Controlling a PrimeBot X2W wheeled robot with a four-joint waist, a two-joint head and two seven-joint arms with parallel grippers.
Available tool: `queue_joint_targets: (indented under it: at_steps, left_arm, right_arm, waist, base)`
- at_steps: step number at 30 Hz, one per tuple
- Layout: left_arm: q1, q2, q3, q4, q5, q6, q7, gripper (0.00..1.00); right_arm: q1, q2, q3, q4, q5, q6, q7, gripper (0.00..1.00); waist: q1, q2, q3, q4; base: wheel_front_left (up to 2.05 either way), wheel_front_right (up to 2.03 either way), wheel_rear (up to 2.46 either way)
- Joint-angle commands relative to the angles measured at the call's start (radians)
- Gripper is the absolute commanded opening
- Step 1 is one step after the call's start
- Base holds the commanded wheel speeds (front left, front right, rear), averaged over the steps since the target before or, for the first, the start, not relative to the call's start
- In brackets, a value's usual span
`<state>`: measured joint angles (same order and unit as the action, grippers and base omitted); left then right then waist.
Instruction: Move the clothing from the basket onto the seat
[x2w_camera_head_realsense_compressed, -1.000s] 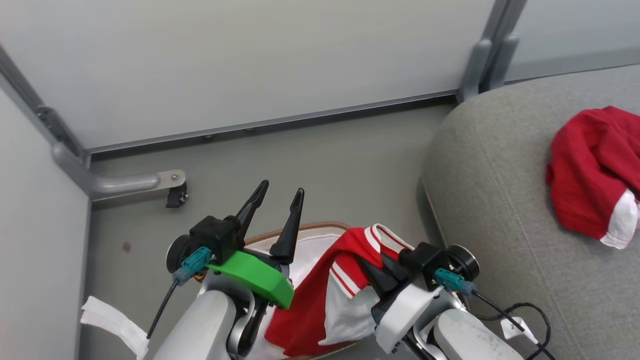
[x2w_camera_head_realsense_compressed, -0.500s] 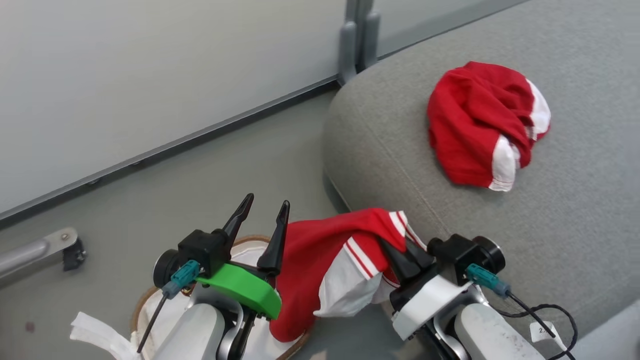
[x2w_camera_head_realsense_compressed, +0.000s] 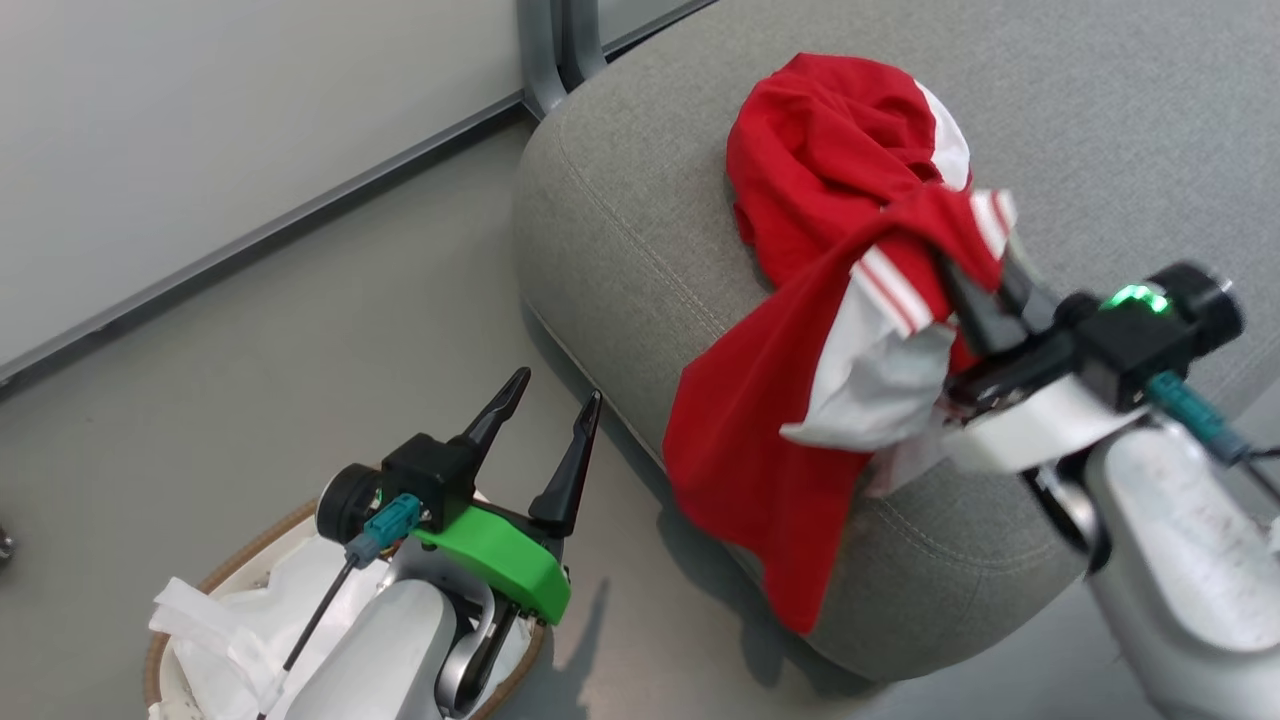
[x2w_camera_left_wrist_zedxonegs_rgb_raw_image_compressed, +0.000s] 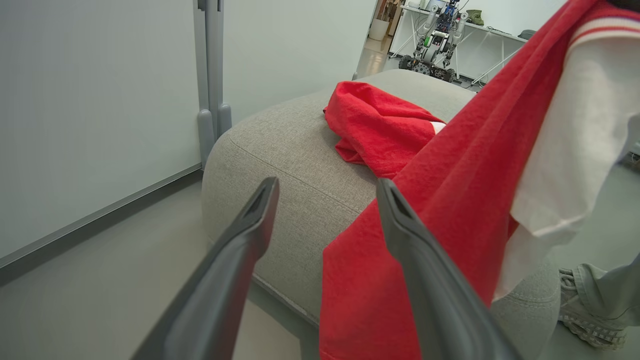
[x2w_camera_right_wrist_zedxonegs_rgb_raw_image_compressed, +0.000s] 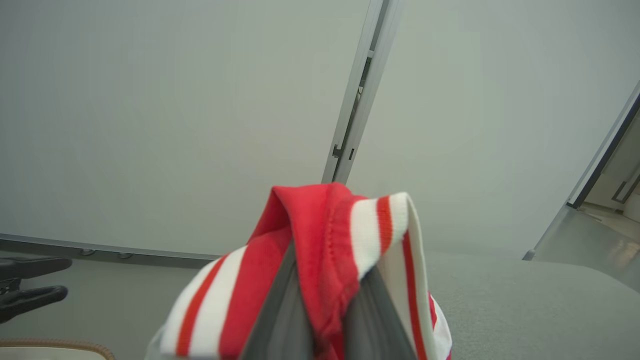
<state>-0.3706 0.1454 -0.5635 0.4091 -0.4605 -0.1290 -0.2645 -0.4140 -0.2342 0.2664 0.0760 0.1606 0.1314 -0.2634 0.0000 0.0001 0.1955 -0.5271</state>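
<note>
basket (x2w_camera_head_realsense_compressed: 240, 542): on the floor off the seat's rounded corner, not touching it. White cloth lying loose in it. My forearm covers part of it, so I can't tell if more clothing is in there.
left pincer (x2w_camera_head_realsense_compressed: 557, 387): above the basket, short of the seat, fingers apart and empty. I reckon it's parked here ready for another dip.
right pincer (x2w_camera_head_realsense_compressed: 985, 285): over the seat's near edge, fingers closed tight on the shirt's striped trim. The grip is high so the cloth hangs free and doesn't drag.
shirt (x2w_camera_head_realsense_compressed: 760, 440): red and white, dangling from that grip. Its tail runs down past the seat's side and it isn't yet lying on top.
seat (x2w_camera_head_realsense_compressed: 620, 210): grey cushion, plenty of bare top beyond my grip.
red heap (x2w_camera_head_realsense_compressed: 820, 150): another garment bunched on the seat, just behind the shirt. Whether they're touching, I can't tell.
post (x2w_camera_head_realsense_compressed: 545, 45): behind the seat's far corner, out of my way.
next: carry it further in over the seat before letting go. Release here and the hanging tail could pull it off the edge.
</note>
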Motion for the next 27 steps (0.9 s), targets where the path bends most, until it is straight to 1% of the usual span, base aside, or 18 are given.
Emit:
queue_joint_targets:
  at_steps: [1, 5, 8, 12, 15, 19, 22, 27]
  left_arm:
    - [-0.022, 0.020, -0.005, -0.001, -0.004, -0.002, 0.000, 1.00]
    - [-0.041, 0.044, -0.015, -0.006, -0.007, -0.002, 0.000, 1.00]
    - [-0.048, 0.057, -0.013, -0.016, -0.003, -0.002, 0.000, 1.00]
    - [-0.067, 0.070, -0.028, -0.038, 0.009, -0.002, 0.000, 1.00]
    - [-0.097, 0.085, -0.054, -0.047, 0.009, -0.002, 0.000, 1.00]
    - [-0.149, 0.094, -0.082, -0.059, 0.004, -0.002, 0.000, 1.00]
    - [-0.186, 0.106, -0.105, -0.070, 0.002, -0.002, 0.000, 1.00]
    - [-0.234, 0.119, -0.135, -0.090, -0.002, -0.002, 0.000, 1.00]
  right_arm:
    - [-0.070, -0.032, -0.018, -0.018, -0.009, -0.001, -0.002, 0.00]
    - [-0.255, -0.139, -0.045, -0.027, -0.036, -0.001, -0.002, 0.00]
    - [-0.393, -0.205, -0.064, -0.002, -0.048, -0.001, -0.002, 0.00]
    - [-0.546, -0.282, -0.073, 0.097, -0.056, -0.001, -0.001, 0.00]
    - [-0.633, -0.314, -0.077, 0.181, -0.067, -0.001, -0.001, 0.00]
    - [-0.672, -0.321, -0.127, 0.272, -0.104, -0.001, -0.001, 0.00]
    - [-0.644, -0.289, -0.194, 0.330, -0.133, -0.001, -0.001, 0.00]
    - [-0.565, -0.218, -0.291, 0.410, -0.183, -0.001, -0.001, 0.00]
  waist:
    - [0.0000, -0.0001, 0.054, -0.016]
    - [0.0000, -0.0001, 0.100, -0.012]
    - [0.0000, -0.0001, 0.129, -0.008]
    - [0.0000, -0.0001, 0.178, 0.020]
    - [0.0000, -0.0001, 0.221, 0.053]
    - [0.0000, -0.0001, 0.287, 0.100]
    - [0.0000, -0.0001, 0.338, 0.136]
    - [0.0000, -0.0001, 0.403, 0.182]
  base:
    - [0.00, 0.00, 0.00]
    - [0.00, 0.00, 0.00]
    - [0.00, 0.00, 0.00]
    - [0.00, 0.00, 0.00]
    - [0.00, 0.00, 0.00]
    - [0.00, 0.00, 0.00]
    - [0.00, 0.00, 0.00]
    - [0.00, 0.00, 0.00]
